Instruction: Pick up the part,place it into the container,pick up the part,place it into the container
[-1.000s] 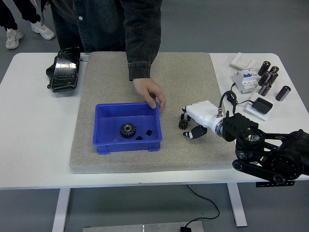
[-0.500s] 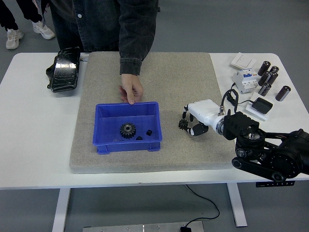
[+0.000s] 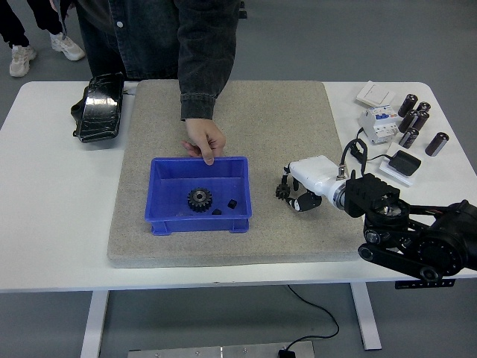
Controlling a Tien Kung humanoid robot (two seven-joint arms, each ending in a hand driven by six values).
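A blue container (image 3: 170, 173) sits on the grey mat and holds a black gear (image 3: 199, 199) and two small black parts (image 3: 231, 203). A person's hand (image 3: 204, 139) rests on the container's far rim. To the right of the container, a small black toothed part (image 3: 282, 192) lies on the mat. My right hand (image 3: 295, 196), white-backed with black fingers, has its fingers curled around that part, low on the mat. My left arm is out of view.
A black pedal-like object (image 3: 98, 109) lies at the table's far left. At the far right are a white circuit breaker (image 3: 376, 122), several black cylinders (image 3: 414, 119), a white switch plate (image 3: 375, 93) and a black pad (image 3: 405, 162). The person stands behind the mat.
The person's hand slid left along the container's far rim, from its right corner to the middle. The container shifted slightly right. My right hand's fingers closed in on the small part.
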